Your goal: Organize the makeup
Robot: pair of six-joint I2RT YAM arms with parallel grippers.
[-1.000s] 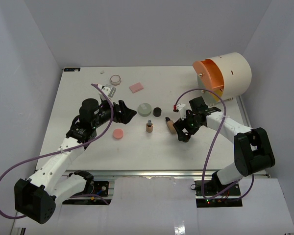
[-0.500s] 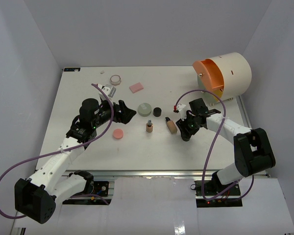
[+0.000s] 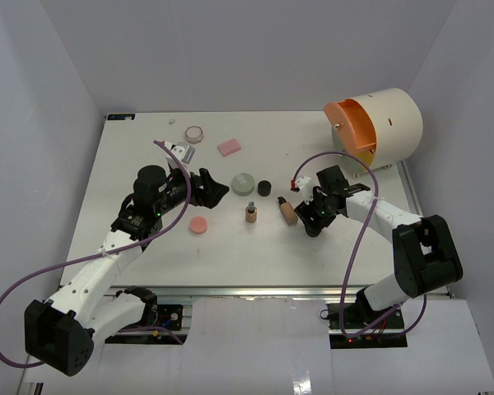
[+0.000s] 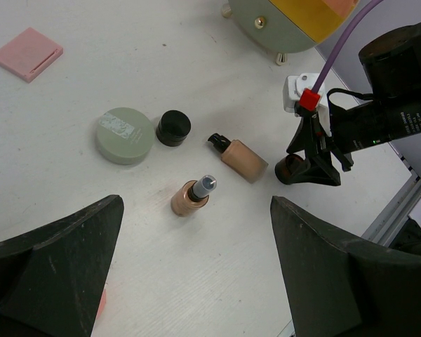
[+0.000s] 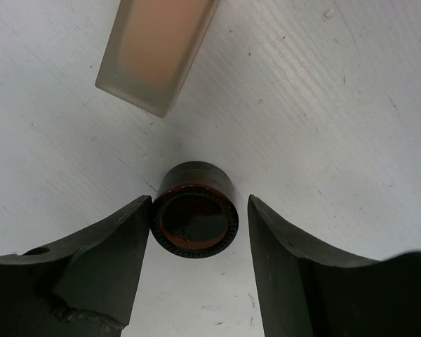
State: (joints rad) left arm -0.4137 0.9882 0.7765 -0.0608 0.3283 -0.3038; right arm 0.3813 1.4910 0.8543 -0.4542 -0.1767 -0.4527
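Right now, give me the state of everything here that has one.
left gripper, open, empty
right gripper, open around the dark jar, not clamped
dark jar, upright
beige tube, lying flat, capped
brown bottle, upright
green compact, closed
black pot, lid state unclear
round case, seems open

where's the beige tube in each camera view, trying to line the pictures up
Top external: the beige tube lies right of centre, just left of the right gripper.
Left wrist: near the middle of the frame, black cap pointing upper left.
Right wrist: at the top edge, left of centre, only its base end showing.
Shared landmark: the right gripper, close by the tube's base end in all three views.
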